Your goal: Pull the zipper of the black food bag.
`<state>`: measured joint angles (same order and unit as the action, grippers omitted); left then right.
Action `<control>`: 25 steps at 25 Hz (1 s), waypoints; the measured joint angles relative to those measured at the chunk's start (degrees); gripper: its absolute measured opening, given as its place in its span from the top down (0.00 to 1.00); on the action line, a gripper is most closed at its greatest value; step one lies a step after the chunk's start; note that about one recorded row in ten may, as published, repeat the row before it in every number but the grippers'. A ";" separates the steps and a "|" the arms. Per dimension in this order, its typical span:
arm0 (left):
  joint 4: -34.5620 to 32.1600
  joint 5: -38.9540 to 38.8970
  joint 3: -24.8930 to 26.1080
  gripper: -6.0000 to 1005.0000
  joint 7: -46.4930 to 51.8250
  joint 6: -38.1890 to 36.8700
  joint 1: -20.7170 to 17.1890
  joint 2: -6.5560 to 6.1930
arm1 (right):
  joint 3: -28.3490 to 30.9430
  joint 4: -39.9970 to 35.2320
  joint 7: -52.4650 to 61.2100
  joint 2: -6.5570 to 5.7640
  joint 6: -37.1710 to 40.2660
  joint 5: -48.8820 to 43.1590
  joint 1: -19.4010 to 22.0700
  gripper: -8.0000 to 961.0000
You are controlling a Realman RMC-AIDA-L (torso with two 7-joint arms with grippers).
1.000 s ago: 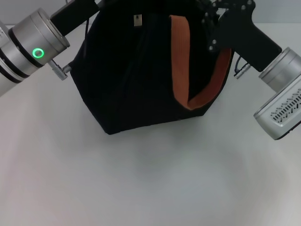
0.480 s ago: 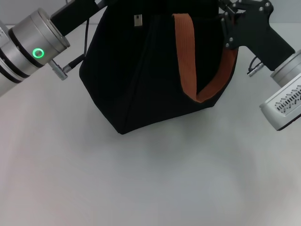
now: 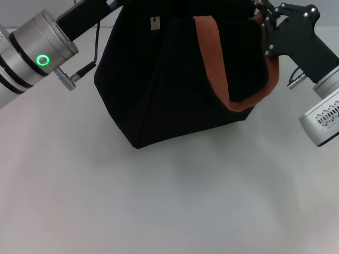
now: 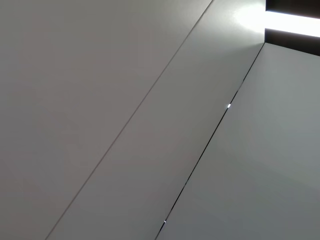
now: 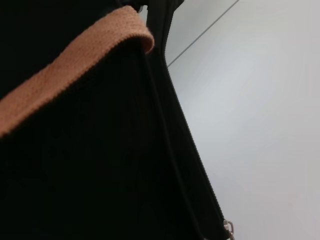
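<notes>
Up at the far edge of the head view, the black food bag [image 3: 180, 79] stands on the white bench [image 3: 159, 206], a near corner turned toward the camera and its base tilted. An orange-brown strap handle [image 3: 220, 69] hangs in a loop down the bag's front face, and a small grey tag [image 3: 154, 23] sits near the top edge.

The right gripper [image 3: 265, 16] is against the bag's upper right corner, just beside the top of the strap; whether its fingers are spread or pinching something cannot be told, since they run out of view. The left gripper reaches toward the bag's upper left corner and its fingers lie outside the pictures, so their state is unknown.

From the right wrist view, the bag's black fabric [image 5: 90, 150] fills most of the picture, the strap [image 5: 70, 65] crosses it, and the zipper [image 5: 228, 229] shows as a small silver pull at the end of the black zip track. The left wrist view shows only pale flat panels [image 4: 125, 120] and a bright light strip.
</notes>
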<state>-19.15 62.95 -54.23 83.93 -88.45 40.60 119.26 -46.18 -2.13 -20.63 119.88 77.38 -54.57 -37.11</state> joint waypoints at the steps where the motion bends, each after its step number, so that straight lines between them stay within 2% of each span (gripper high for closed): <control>1: 0.03 -0.01 0.00 0.94 0.00 0.00 0.00 0.00 | 0.01 0.02 0.52 0.00 0.39 0.00 0.05 0.89; 9: 0.07 -0.09 0.02 0.93 0.00 0.36 0.00 0.00 | -0.20 3.28 8.07 -0.01 11.66 -0.17 0.60 0.87; 16: 0.02 -0.08 0.01 0.93 0.00 1.21 0.41 0.00 | 0.12 3.64 18.22 0.00 14.20 0.05 1.56 0.84; 18: 0.01 -0.08 0.01 0.93 0.00 1.32 0.43 0.00 | 0.14 3.58 20.00 0.00 14.24 0.05 1.68 0.76; 21: -0.01 0.15 0.01 0.93 0.00 2.10 0.45 0.00 | 0.18 1.86 30.21 -0.20 14.28 0.04 2.98 0.65; 23: -0.01 0.30 -0.03 0.93 -0.01 2.37 0.43 0.00 | 0.16 1.07 33.20 -0.21 14.29 -0.02 3.46 0.58; 24: -0.01 0.43 -0.33 0.93 -0.29 2.68 0.36 0.00 | -0.19 -0.44 38.84 -0.24 14.27 -0.22 4.48 0.54; 25: -0.01 0.43 -0.33 0.93 -0.29 2.68 0.36 0.00 | -0.19 -0.44 38.84 -0.24 14.27 -0.22 4.48 0.51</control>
<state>-19.17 63.38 -54.57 83.64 -85.76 40.96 119.27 -46.38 -2.57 18.21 119.64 91.65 -54.78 -32.63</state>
